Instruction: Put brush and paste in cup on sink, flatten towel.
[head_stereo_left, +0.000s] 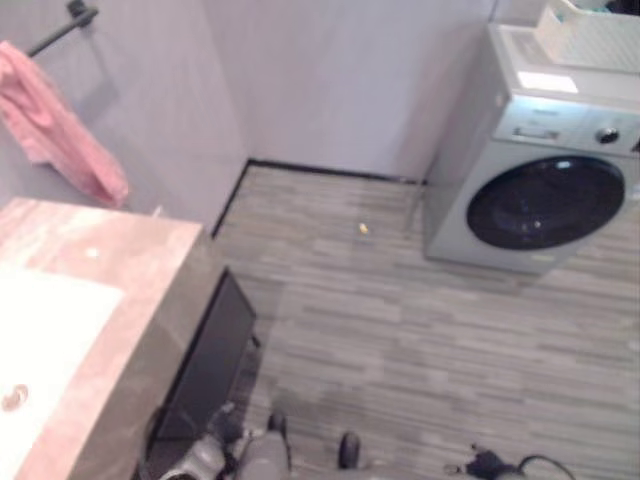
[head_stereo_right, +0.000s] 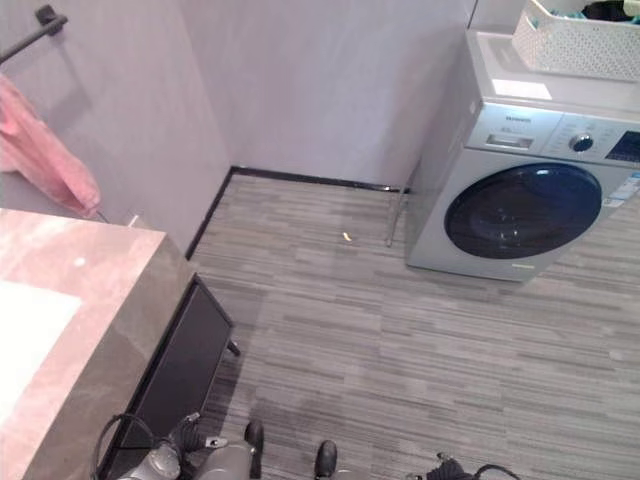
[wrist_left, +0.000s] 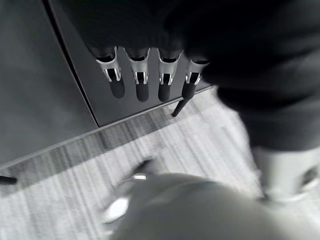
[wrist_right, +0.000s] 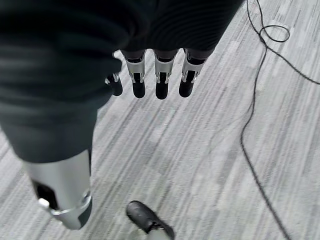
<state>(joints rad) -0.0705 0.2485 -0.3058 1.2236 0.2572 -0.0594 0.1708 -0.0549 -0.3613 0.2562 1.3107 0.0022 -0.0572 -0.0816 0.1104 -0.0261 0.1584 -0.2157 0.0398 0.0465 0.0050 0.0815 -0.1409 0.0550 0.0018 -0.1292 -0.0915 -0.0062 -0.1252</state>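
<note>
I saw the pink towel hanging bunched from the wall bar, above the far end of the marble counter and its white sink. The left hand hung beside the dark cabinet front, fingers straight, holding nothing. The right hand hung over the striped floor, fingers likewise extended and empty. A washing machine carrying a white basket stood well apart.

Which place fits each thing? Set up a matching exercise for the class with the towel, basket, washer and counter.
Things:
1. towel
2. basket
3. washer
4. counter

Places:
A. on top of the washer
B. lower left, beside a dark panel
C. hanging from a wall bar
D. standing on the floor by the far wall

Pairs: 1-C, 2-A, 3-D, 4-B
</note>
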